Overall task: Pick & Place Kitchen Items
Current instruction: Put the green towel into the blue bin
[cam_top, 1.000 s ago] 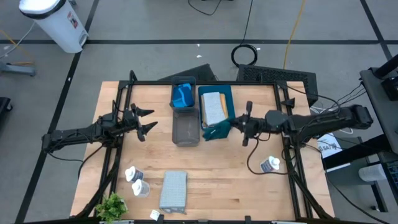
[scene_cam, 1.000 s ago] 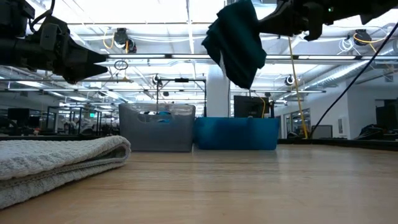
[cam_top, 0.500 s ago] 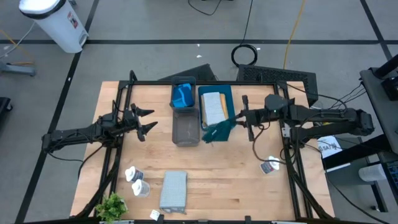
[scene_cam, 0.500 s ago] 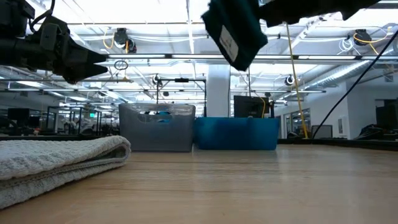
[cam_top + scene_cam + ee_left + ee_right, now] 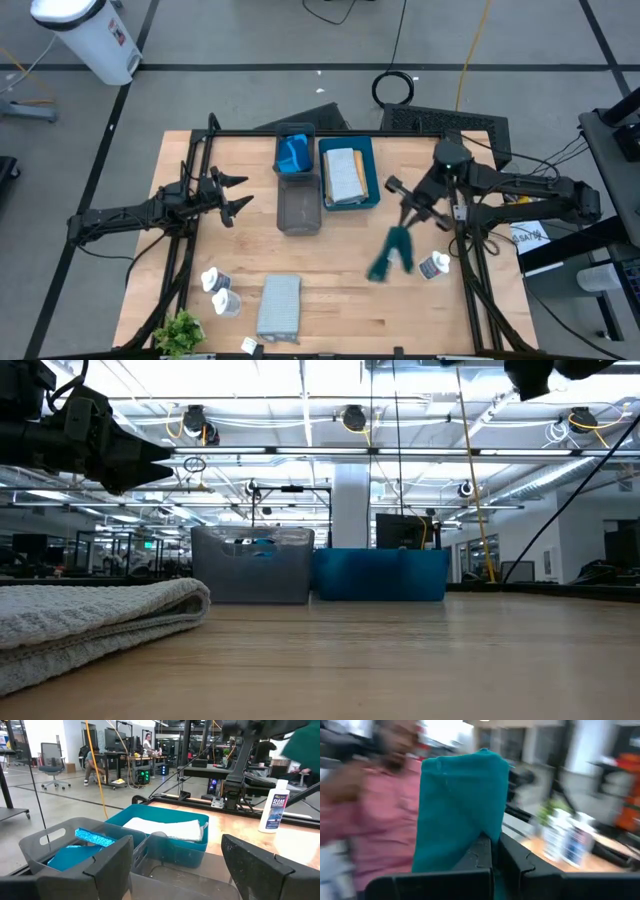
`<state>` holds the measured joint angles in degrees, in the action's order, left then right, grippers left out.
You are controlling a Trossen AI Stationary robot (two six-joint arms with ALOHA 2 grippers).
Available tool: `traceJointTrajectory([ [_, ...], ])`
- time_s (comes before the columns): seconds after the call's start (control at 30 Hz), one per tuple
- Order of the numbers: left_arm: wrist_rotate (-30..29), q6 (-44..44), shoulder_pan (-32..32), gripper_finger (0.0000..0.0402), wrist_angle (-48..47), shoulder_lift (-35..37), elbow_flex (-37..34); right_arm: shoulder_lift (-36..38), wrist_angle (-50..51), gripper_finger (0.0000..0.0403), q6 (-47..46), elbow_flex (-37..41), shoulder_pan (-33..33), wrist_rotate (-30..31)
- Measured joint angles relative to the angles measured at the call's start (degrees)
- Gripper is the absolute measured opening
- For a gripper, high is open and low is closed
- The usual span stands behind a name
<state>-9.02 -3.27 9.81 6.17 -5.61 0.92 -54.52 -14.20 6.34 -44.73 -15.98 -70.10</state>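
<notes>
Looking from above, we see the right gripper [image 5: 408, 213] out over the wooden table [image 5: 340, 300], to the right of the teal tray [image 5: 372, 172]. Its fingers are clenched on the dark teal cloth [image 5: 390, 255], which hangs away from them as a blurred streak toward the front, left of the white bottle [image 5: 434, 265] near the table's right edge. In the right wrist view the same cloth [image 5: 460, 810] stands pinched between the two closed fingers [image 5: 480, 857] (the background there is too smeared to read).

We find the left gripper [image 5: 232, 193] waiting over the left part of the table, its fingers spread apart and holding nothing. Before it stand the grey tray [image 5: 298, 204] and the teal tray, the second with a pale folded cloth [image 5: 342, 175] inside. A blue sponge [image 5: 95, 838] lies in another grey tray [image 5: 50, 845]. Near the front edge we see a grey folded cloth [image 5: 279, 306] and two more white bottles [image 5: 220, 290].
</notes>
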Motion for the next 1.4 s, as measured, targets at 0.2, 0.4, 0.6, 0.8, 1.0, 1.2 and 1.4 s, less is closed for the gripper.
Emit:
traceJointTrajectory([
  [0.2,0.0,0.0,0.0,0.0308,0.0,0.0,0.0,0.0,-10.4,0.0000,-9.0,0.0,2.7,-9.7],
  [0.4,0.0,0.0,0.0,0.0308,0.0,0.0,0.0,0.0,-12.2,0.0000,-10.1,0.0,4.4,-8.7],
  [0.6,0.0,0.0,0.0,0.0308,0.0,0.0,0.0,-0.7,-11.7,0.0000,-9.8,0.0,4.4,3.5],
  [0.8,0.0,0.0,0.0,0.0308,0.0,0.0,0.0,-3.0,-8.9,0.0000,-6.3,0.0,4.2,14.4],
  [1.0,0.0,0.0,0.0,0.0308,0.0,0.0,0.0,-5.1,-8.1,0.0000,-6.8,-0.6,0.3,14.7],
  [1.2,0.0,0.0,0.0,0.0308,0.0,0.0,0.0,-6.8,-1.1,0.0000,-6.7,-5.7,-5.0,17.9],
  [1.4,0.0,0.0,0.0,0.0308,0.0,0.0,0.0,-9.7,16.2,0.0000,4.4,-13.5,-8.1,26.8],
])
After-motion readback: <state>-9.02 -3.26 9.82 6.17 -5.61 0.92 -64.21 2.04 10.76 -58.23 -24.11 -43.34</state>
